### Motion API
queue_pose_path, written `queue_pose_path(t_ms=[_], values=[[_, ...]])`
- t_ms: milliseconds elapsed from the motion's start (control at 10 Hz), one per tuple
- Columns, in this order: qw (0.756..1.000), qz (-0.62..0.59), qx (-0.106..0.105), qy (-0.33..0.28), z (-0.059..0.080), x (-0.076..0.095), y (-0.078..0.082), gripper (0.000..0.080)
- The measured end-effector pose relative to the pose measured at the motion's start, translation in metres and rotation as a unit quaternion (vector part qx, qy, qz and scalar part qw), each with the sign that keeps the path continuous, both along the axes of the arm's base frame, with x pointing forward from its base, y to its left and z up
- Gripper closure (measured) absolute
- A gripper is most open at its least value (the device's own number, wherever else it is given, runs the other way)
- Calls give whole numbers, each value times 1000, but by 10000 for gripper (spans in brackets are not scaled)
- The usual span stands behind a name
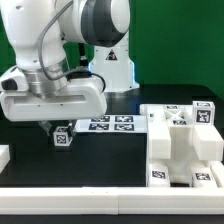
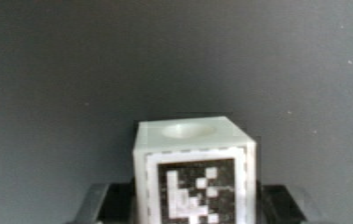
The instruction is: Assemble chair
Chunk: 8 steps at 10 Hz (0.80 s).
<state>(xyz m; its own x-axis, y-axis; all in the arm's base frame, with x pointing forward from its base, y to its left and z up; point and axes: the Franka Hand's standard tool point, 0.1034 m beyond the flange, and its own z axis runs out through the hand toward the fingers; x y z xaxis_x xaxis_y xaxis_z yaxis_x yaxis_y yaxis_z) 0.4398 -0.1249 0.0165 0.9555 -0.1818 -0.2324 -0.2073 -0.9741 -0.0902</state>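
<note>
My gripper (image 1: 62, 129) is shut on a small white chair piece (image 1: 64, 137) with a black-and-white tag and holds it on the black table, at the exterior view's left. In the wrist view the piece (image 2: 194, 160) lies on its side between my dark fingers (image 2: 112, 200), its tag facing the camera and a round dimple in its end face; my gripper (image 2: 194, 208) grips its lower part. The stepped white chair structure (image 1: 186, 145), with several tags, stands at the exterior view's right.
The marker board (image 1: 110, 124) lies flat on the table between the held piece and the chair structure. Another white piece (image 1: 4, 156) shows at the exterior view's left edge. A white wall (image 1: 100, 200) runs along the table's front.
</note>
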Motion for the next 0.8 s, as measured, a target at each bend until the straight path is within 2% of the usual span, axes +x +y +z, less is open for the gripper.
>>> queue_pose_path(t_ms=[400, 500, 600, 700, 800], values=[[1000, -1, 1, 2, 0, 0, 0, 517], [999, -16, 15, 27, 6, -2, 2, 517], [999, -19, 19, 31, 12, 5, -1, 417], [999, -22, 19, 31, 15, 10, -4, 277], [999, -24, 24, 39, 16, 12, -6, 190]])
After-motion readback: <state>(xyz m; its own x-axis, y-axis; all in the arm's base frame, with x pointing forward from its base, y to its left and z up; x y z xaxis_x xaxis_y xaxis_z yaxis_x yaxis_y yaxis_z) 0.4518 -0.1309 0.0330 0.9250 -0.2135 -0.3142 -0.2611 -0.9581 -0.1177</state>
